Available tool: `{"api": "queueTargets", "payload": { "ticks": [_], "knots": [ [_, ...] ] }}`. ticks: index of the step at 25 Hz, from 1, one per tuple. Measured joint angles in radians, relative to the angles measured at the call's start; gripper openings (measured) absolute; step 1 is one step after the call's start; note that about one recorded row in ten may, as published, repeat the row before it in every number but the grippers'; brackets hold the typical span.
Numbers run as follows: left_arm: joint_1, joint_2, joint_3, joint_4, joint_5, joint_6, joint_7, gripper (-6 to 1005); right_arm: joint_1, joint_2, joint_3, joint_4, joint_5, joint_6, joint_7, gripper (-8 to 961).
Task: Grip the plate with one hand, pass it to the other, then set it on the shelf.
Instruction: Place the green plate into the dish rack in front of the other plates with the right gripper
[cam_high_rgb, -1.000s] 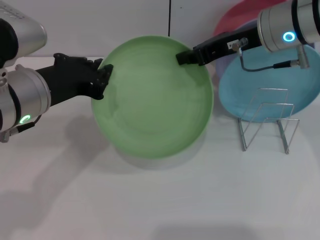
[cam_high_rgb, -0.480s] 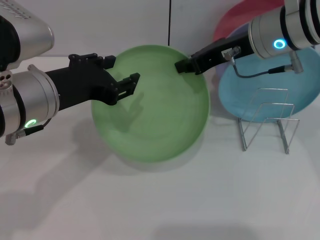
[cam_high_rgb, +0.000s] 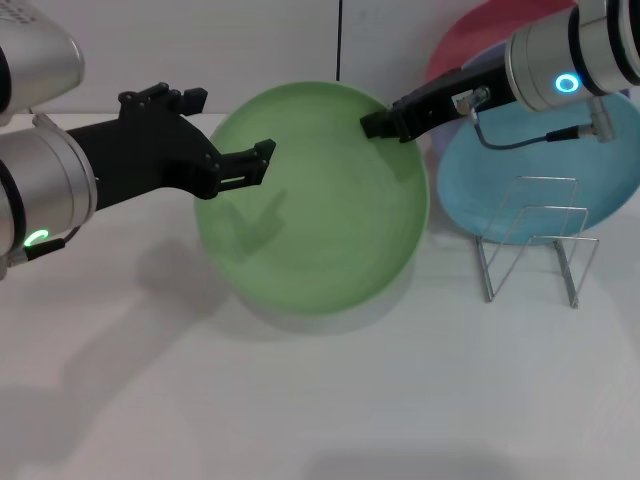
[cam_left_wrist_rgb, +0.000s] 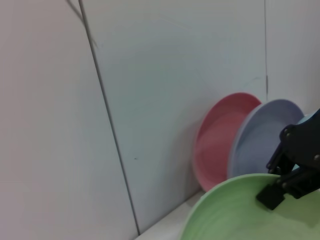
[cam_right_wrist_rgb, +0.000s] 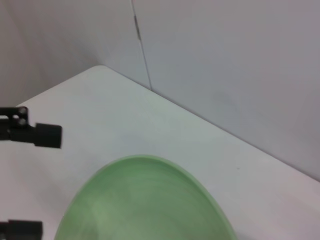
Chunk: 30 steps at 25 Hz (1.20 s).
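The light green plate (cam_high_rgb: 315, 215) hangs a little above the white table, casting a shadow below it. My right gripper (cam_high_rgb: 380, 123), black with a white label, is shut on the plate's far right rim; it also shows in the left wrist view (cam_left_wrist_rgb: 280, 192) on the plate (cam_left_wrist_rgb: 235, 215). My left gripper (cam_high_rgb: 234, 125) is open, with its fingers spread at the plate's far left side and not holding it. The right wrist view shows the plate (cam_right_wrist_rgb: 145, 200) and the left gripper's spread fingers (cam_right_wrist_rgb: 47, 136). The wire rack (cam_high_rgb: 530, 240) stands to the right.
A teal-blue plate (cam_high_rgb: 610, 170) leans behind the rack. A pink plate (cam_left_wrist_rgb: 220, 140) and a lavender plate (cam_left_wrist_rgb: 260, 135) lean on the back wall. The wall runs close behind the plates.
My left gripper has let go of the plate's left rim and opened. It now reaches over the plate's left part. The right gripper keeps its hold and has shifted the plate slightly.
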Motion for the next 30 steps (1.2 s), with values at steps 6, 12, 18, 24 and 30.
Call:
{"api": "queueTargets", "payload": {
  "ticks": [6, 12, 18, 24, 30],
  "knots": [
    [0.011, -0.003, -0.050, -0.006, 0.004, 0.021, 0.022, 871, -0.013, 0.000, 0.003, -0.053, -0.004, -0.008, 0.001, 64],
    [0.049, -0.004, -0.058, -0.006, 0.005, 0.127, 0.050, 870, -0.054, -0.001, 0.010, -0.199, -0.005, -0.067, 0.004, 64],
    [0.087, -0.004, -0.043, 0.027, 0.002, 0.273, 0.075, 870, -0.078, -0.003, 0.010, -0.390, -0.101, -0.170, 0.005, 65],
    [0.099, -0.005, -0.007, 0.063, 0.000, 0.373, 0.079, 869, -0.092, -0.005, 0.014, -0.529, -0.204, -0.242, -0.007, 65],
    [0.094, -0.007, 0.007, 0.099, -0.002, 0.403, 0.077, 869, -0.095, -0.005, 0.006, -0.630, -0.293, -0.296, -0.043, 64]
  ]
}}
